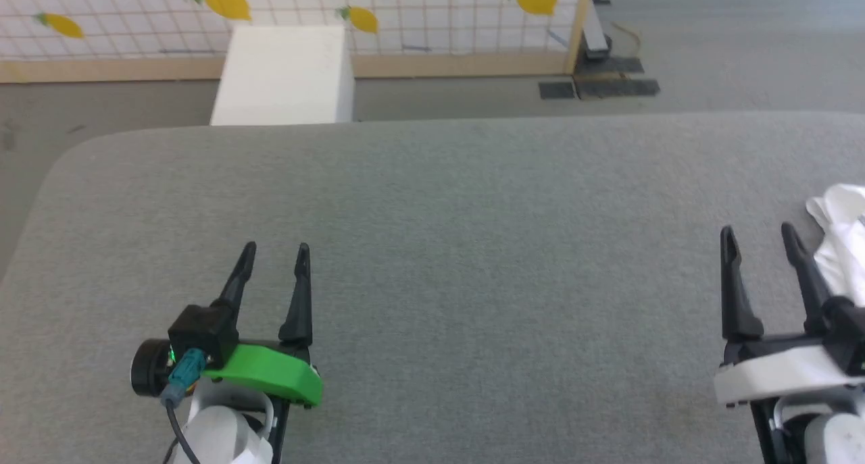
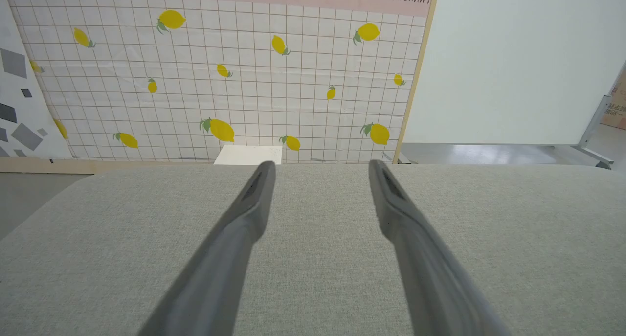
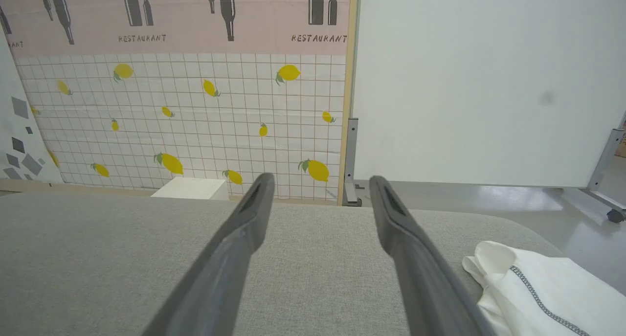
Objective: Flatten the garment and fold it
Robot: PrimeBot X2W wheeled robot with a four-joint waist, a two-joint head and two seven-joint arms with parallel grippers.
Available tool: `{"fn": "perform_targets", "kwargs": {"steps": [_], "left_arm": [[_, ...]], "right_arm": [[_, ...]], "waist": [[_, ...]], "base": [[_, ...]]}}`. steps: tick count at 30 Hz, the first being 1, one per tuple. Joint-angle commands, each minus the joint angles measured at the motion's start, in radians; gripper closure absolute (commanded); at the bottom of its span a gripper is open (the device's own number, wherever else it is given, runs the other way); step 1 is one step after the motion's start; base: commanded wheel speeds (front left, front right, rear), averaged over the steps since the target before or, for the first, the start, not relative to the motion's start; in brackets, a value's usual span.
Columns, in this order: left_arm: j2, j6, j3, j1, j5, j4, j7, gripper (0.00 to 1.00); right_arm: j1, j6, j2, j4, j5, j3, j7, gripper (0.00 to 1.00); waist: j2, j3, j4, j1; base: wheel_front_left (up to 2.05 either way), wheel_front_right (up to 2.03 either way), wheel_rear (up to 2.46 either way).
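As I read the head view from the left, the left gripper (image 1: 276, 248) is held well above the grey padded table (image 1: 432, 200). Its two dark fingers are spread apart and nothing is between them. A green bracket (image 1: 274, 375) and a black camera block with a cable are mounted at its wrist.

Beyond the table's far edge, a white box (image 1: 284, 72) stands on the floor. Behind it is a gridded panel printed with lemons (image 1: 419, 11), bordered on its right by a wooden post (image 1: 581, 25). Dark base plates (image 1: 598, 86) lie on the floor at the foot of that post.

Plain grey fabric spans the table between the two tools.

The right gripper (image 1: 757, 229) is at the lower right, its fingers likewise parted and grasping nothing.

The garment (image 1: 841, 241) lies bunched at the table's right edge, just beside the outer finger of the right gripper and cut off by the frame. That finger overlaps the cloth's near side, so I cannot tell whether they touch. In the right wrist view, a line of dark stitching runs across the white folds, and a white board stands behind.
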Motion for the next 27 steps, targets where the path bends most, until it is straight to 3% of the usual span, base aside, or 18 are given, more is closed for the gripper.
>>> {"fn": "perform_targets", "kwargs": {"steps": [1,10,27], "left_arm": [[-0.005,0.007,0.001,0.018,-0.001,0.001,-0.004,0.0],[-0.01,0.017,-0.003,0.078,-0.025,0.007,-0.004,0.0],[-0.011,0.041,-0.035,0.149,-0.016,-0.007,-0.004,0.0]], "right_arm": [[0.021,-0.002,0.006,-0.006,-0.009,0.002,-0.01,0.0],[0.088,-0.002,0.023,0.011,-0.038,0.027,-0.018,0.0],[0.169,-0.002,0.024,0.046,0.012,0.051,-0.027,0.0]], "waist": [[0.0,-0.044,0.045,0.0001],[0.0,-0.082,0.057,0.0001],[0.0,-0.129,0.055,0.0001]], "base": [[0.0,0.0,0.0],[0.0,0.0,0.0],[0.0,0.0,0.0]]}}
